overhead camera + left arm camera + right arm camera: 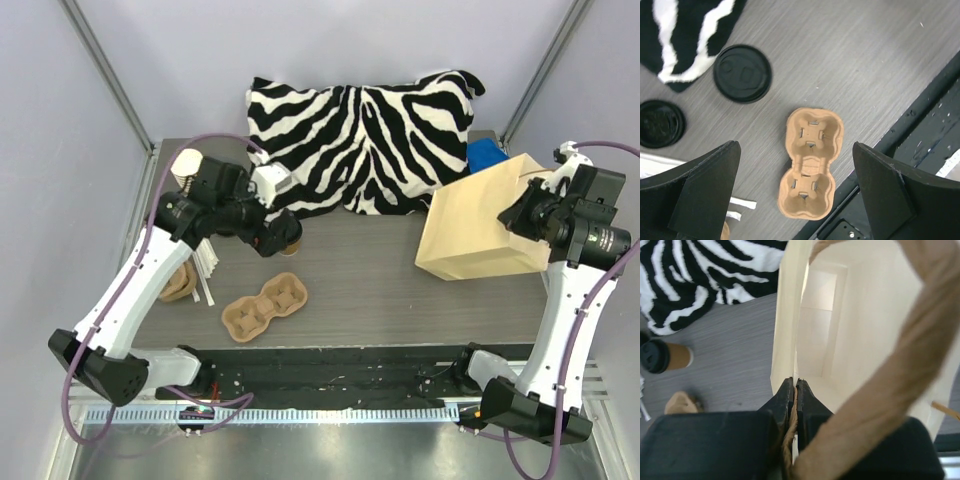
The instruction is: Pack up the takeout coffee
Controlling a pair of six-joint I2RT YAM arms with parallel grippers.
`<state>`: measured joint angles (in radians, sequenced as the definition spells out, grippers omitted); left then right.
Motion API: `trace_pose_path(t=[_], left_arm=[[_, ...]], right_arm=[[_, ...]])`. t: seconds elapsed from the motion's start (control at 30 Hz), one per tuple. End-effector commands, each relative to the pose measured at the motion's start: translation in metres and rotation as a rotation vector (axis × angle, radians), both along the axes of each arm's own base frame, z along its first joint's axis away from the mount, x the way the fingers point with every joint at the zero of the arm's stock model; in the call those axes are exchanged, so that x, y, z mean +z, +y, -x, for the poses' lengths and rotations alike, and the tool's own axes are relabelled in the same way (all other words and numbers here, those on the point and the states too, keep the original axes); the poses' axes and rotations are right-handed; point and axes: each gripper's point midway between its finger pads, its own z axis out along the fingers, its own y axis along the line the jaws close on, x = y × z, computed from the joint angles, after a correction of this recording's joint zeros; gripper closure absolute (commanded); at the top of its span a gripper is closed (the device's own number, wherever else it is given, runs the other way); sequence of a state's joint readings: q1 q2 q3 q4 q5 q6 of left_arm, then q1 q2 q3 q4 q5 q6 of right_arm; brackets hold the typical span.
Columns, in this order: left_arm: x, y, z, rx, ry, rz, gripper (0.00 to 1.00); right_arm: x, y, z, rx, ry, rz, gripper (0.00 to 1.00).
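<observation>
kraft paper bag (480,225) rim pinched in right tool (795,384); left tool (794,160) gapes wide over cup carrier (812,131).

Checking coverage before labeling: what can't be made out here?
Top view: takeout coffee mostly hidden under left gripper.
Left wrist: two black lids seen from above; which tops a cup is unclear.
Right wrist: blurred handle covers part of paper bag interior.
Top view: blue object partly behind paper bag.

A zebra-striped pillow (360,140), a tipped paper bag (480,225) and a pulp cup carrier (264,305) lie on the grey table (380,290).
</observation>
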<state>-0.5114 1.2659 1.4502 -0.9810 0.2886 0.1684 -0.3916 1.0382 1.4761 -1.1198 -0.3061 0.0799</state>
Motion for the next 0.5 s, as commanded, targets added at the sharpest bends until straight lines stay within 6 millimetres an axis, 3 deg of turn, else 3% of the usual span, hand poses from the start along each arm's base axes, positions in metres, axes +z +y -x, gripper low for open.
trace_pose_path(t=[0.0,0.03,0.07,0.2,0.3,0.47], left_arm=[[0.015,0.011,-0.003,0.038,0.081,0.126,0.0],[0.015,0.013,-0.002,0.043,0.093,0.138,0.0],[0.014,0.018,-0.004,0.06,0.099,0.143,0.0],[0.012,0.025,-0.002,0.092,0.106,0.152,0.0],[0.01,0.031,-0.001,0.111,0.103,0.143,0.0],[0.008,0.036,-0.001,0.13,0.098,0.126,0.0]], right_arm=[[0.003,0.037,-0.018,0.103,-0.045,-0.135,0.99],[0.001,0.042,-0.022,0.112,-0.038,-0.135,0.99],[-0.001,0.063,-0.024,0.179,-0.024,-0.134,0.99],[-0.002,0.09,-0.031,0.206,-0.025,-0.147,0.99],[-0.012,0.099,-0.025,0.218,0.036,-0.154,0.99],[-0.024,0.111,0.002,0.273,0.136,-0.08,0.99]])
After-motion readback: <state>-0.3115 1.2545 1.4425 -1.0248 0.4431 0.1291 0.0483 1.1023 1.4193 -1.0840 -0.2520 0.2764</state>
